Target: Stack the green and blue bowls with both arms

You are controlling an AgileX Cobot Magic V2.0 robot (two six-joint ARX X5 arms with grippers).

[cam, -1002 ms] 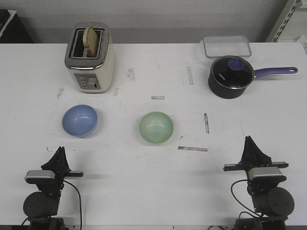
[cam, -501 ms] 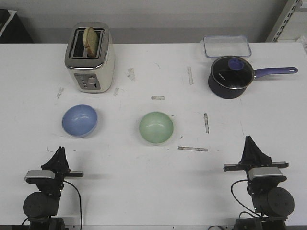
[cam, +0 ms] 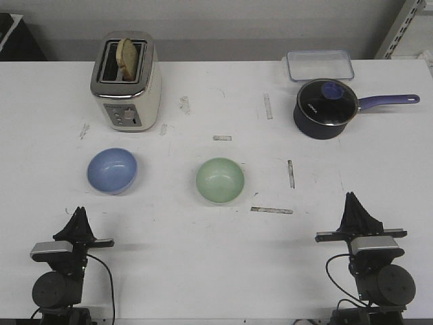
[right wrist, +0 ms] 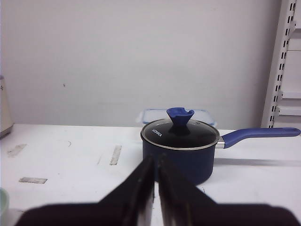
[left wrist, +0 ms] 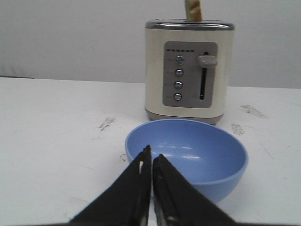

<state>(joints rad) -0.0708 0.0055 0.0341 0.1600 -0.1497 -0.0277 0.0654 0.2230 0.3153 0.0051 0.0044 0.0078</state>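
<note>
The light blue bowl (cam: pixel 112 170) sits upright on the white table in front of the toaster, and the mint green bowl (cam: pixel 220 179) rests near the table's middle, a hand's width to its right. Both are empty and apart. My left gripper (cam: pixel 79 212) is near the front edge, just short of the blue bowl (left wrist: pixel 202 153); its fingers (left wrist: pixel 151 154) are shut with nothing between them. My right gripper (cam: pixel 351 198) is at the front right, well right of the green bowl, also shut and empty (right wrist: pixel 155 161). A sliver of the green bowl (right wrist: pixel 2 201) shows in the right wrist view.
A cream toaster (cam: pixel 126 81) with a bread slice stands at the back left. A dark navy saucepan (cam: pixel 326 108) with a glass lid and a long handle stands at the back right, in front of a clear lidded box (cam: pixel 319 65). Tape strips mark the table.
The left arm has shifted slightly to the left near the front edge. The bowls and the right arm have not moved.
</note>
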